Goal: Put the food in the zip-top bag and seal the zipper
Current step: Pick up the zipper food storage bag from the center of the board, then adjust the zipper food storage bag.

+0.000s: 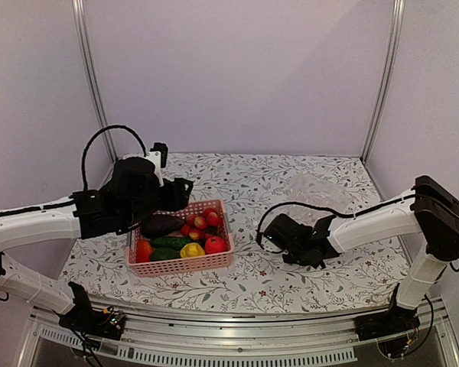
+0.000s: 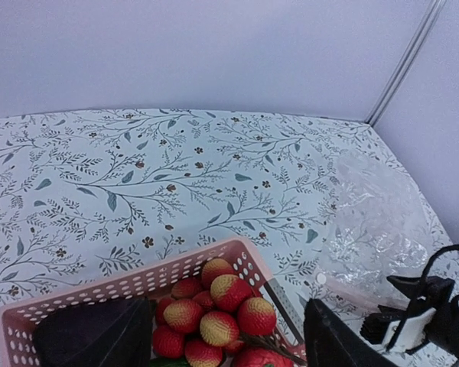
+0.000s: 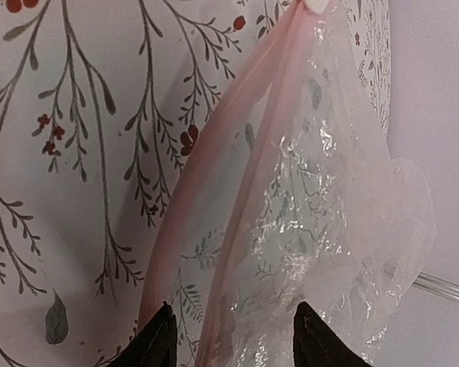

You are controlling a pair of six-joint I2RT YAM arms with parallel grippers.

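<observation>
The zip-top bag (image 3: pixel 321 214) lies on the table (image 1: pixel 252 183), just beyond the right gripper (image 3: pixel 233 336), the nearer arm, and apart from the pink basket (image 1: pixel 214 264) where the food (image 1: pixel 185 233) is heaped. The zipper (image 3: pixel 237 145), seen as a pinkish strip, runs lengthwise away from the fingertips and passes between them. The jaws are parted; no clamping is shown. The left gripper (image 1: pixel 182 193), parted and empty, is held over the basket. The film is clear and crinkled.

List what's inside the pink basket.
The basket holds an eggplant, cucumber, yellow bell pepper, red tomatoes and a cluster of small red-yellow fruits. Anything under that layer is hidden, and the left arm covers the far-left corner.
</observation>
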